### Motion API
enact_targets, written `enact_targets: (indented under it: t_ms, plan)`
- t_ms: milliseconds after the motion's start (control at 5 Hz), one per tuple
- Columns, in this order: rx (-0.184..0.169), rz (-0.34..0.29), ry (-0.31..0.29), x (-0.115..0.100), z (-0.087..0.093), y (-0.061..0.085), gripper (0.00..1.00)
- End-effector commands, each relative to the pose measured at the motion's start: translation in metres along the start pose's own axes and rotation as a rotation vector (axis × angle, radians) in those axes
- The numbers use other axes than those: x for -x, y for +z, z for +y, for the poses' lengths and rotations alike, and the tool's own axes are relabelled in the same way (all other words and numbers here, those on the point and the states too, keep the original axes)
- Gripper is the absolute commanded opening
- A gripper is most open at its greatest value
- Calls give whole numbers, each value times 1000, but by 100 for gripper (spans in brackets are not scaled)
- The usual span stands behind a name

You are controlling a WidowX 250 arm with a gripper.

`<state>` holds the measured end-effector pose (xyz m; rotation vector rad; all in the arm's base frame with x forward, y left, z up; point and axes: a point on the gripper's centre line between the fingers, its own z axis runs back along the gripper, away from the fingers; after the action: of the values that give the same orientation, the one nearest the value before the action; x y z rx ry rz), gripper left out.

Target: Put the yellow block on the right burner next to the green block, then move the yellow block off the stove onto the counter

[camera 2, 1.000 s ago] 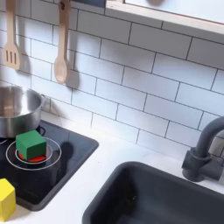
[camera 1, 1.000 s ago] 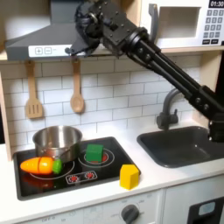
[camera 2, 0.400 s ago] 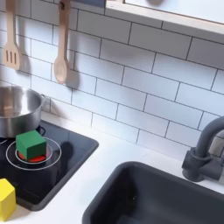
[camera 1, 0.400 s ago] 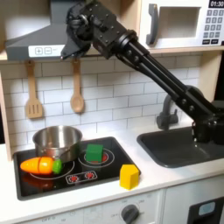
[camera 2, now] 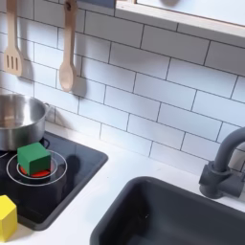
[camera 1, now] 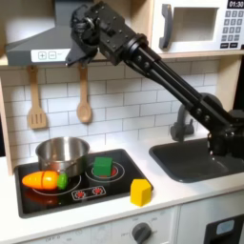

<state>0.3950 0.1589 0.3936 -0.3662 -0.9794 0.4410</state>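
The yellow block sits at the front right corner of the black stove, right at its edge with the white counter. It is also at the second exterior view's lower left. The green block rests on the red ring burner on the first exterior view's right, also seen as the green block. My gripper hangs high up by the range hood, far above both blocks. Its fingers are too dark to read.
A steel pot stands at the stove's back left, with a toy carrot on the burner before it. A dark sink and faucet lie on the first exterior view's right. Wooden utensils hang on the tiled wall.
The arm has swung slightly, with its upper part shifting a little to the first exterior view's left. Both blocks stay where they were.
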Motion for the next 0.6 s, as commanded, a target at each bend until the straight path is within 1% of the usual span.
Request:
enact_targets:
  t_ms: [0,400]
  plan:
    - [7,8,3,3,-4,-4,0]
    - [8,5,6,1,-1,2,0]
